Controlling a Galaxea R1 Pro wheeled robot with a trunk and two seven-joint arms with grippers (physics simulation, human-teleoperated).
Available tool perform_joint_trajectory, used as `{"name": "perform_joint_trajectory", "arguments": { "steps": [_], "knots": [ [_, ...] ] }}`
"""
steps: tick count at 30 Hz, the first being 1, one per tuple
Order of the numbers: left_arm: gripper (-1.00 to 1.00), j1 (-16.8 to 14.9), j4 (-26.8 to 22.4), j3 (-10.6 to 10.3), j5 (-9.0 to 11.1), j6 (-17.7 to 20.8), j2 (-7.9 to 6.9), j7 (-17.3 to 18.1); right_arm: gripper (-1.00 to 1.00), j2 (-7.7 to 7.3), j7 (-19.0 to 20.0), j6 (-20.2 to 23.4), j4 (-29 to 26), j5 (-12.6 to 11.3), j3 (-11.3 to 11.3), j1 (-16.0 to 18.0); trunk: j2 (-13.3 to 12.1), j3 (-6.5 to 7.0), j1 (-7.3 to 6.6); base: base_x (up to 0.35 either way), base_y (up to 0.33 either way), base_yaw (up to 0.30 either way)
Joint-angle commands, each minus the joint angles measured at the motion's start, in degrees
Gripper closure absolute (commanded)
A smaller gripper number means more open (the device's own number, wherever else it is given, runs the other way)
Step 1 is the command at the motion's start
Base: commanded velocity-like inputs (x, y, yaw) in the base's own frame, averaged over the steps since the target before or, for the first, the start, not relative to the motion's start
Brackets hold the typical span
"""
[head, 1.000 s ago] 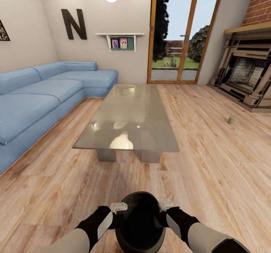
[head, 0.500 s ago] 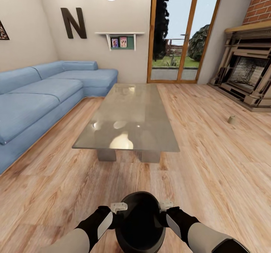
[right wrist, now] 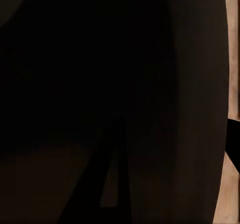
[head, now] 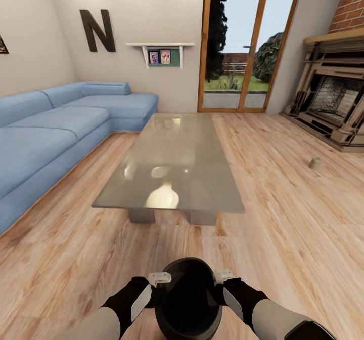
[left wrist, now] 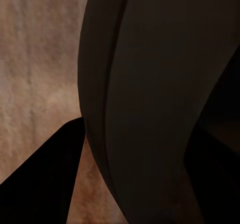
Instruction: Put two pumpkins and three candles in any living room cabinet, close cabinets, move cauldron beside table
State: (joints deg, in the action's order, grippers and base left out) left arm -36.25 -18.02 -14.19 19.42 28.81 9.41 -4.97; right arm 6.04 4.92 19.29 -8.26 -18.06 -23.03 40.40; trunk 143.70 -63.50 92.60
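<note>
I hold the matte black cauldron (head: 188, 299) low in front of me, above the wood floor. My left gripper (head: 160, 280) is shut on its left rim and my right gripper (head: 222, 277) is shut on its right rim. The cauldron's dark wall (left wrist: 150, 84) sits between the fingers in the left wrist view, and the cauldron (right wrist: 100, 84) also looms close in the right wrist view. The glass-topped coffee table (head: 172, 153) stands a short way ahead on two grey legs. One tan candle (head: 314, 163) rests on the floor at the right, near the fireplace.
A blue corner sofa (head: 50, 137) runs along the left wall. The stone fireplace (head: 333, 102) with a brick chimney is at the right. A wood-framed glass door (head: 237, 46) is straight ahead. Open floor lies between me and the table.
The whole view has shifted a little forward toward the table, so the camera moved. The cauldron and both grippers keep the same place in the view.
</note>
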Motion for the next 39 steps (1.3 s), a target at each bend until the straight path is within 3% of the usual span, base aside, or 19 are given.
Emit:
{"name": "perform_joint_trajectory", "arguments": {
  "steps": [1, 13, 39],
  "knots": [
    [1.00, 0.0, -0.2, 0.3, 0.2, 0.3, -0.09, -0.5, 1.00, -0.07, 0.0, 0.2, -0.1, -0.3, -0.3, 0.0, 0.0, -0.05, 0.01, 0.226, 0.000, 0.000],
    [1.00, 0.0, -0.2, 0.3, 0.2, 0.3, -0.09, -0.5, 1.00, -0.07, 0.0, 0.2, -0.1, -0.3, -0.3, 0.0, 0.0, -0.05, 0.01, 0.202, 0.000, 0.000],
    [1.00, 0.0, -0.2, 0.4, 0.2, 0.3, -0.09, -0.5, 1.00, -0.07, 0.0, 0.2, -0.1, -0.3, -0.3, 0.0, 0.0, -1.38, 0.01, 0.004, 0.000, 0.036]
  ]
}}
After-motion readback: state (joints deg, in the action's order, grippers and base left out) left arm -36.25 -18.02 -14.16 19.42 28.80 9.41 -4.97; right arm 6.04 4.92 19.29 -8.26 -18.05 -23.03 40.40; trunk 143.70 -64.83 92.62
